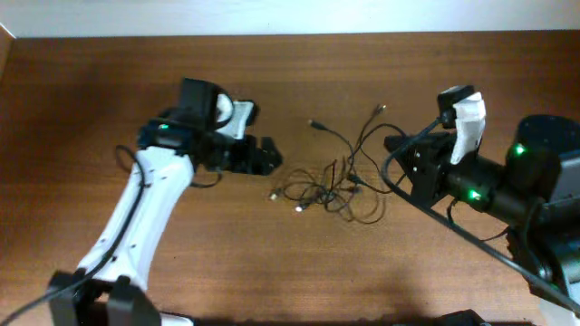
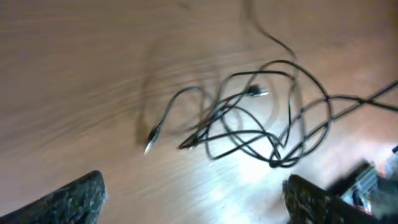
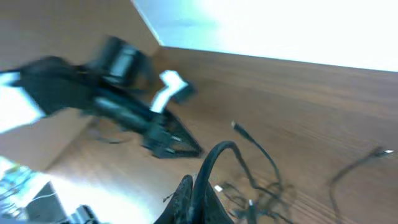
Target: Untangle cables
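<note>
Cables (image 1: 331, 186) knotted at the middle of the bench (image 1: 290, 272), within reach from both sides. Long axis roughly left to right, two plug ends (image 1: 273, 195) poking toward left end effector (image 1: 270, 156), spread wide and empty beside the heap, likely poised for a pick. Right end effector (image 1: 394, 145) pressed together at the opposite edge, perhaps anchoring a strand; cannot tell.

Overhead: white-and-black left arm (image 1: 145, 204) comes in from 7 o'clock, wrist bent. Its black two-finger left gripper (image 1: 263, 156) points to 3 o'clock, fingers (image 2: 74, 199) spread wide apart. The black right arm (image 1: 489, 181), with a white wrist bracket, enters from 4 o'clock. Its black right gripper (image 1: 396, 145) points to 9 o'clock, jaws pressed together.
</note>
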Controlling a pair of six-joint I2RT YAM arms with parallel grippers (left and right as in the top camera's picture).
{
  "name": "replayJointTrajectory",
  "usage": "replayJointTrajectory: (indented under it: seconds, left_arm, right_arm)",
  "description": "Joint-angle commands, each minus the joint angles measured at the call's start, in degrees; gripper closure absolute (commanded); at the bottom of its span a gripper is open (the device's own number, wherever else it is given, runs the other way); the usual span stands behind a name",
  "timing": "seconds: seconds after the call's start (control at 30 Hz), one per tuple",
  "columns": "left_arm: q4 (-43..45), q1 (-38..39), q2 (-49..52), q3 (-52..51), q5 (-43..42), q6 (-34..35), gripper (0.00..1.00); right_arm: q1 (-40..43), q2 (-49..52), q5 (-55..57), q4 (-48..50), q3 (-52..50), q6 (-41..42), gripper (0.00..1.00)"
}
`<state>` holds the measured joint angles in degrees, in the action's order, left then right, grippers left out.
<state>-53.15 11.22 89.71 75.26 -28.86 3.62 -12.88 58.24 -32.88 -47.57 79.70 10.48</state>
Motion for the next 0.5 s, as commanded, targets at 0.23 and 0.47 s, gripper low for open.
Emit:
replayJointTrajectory:
  seconds: [0.23, 0.47]
  left_arm:
    - [11.8, 11.6, 11.9, -0.2, -12.7, -4.7, 0.13]
    - [18.9, 12.5, 18.7, -0.2, -25.9, 1.3, 0.05]
  right_arm:
    - [0.2, 0.2, -16.5, 0.5, 1.8, 0.5, 0.96]
    - [0.2, 0.2, -16.5, 0.4, 1.8, 0.5, 0.96]
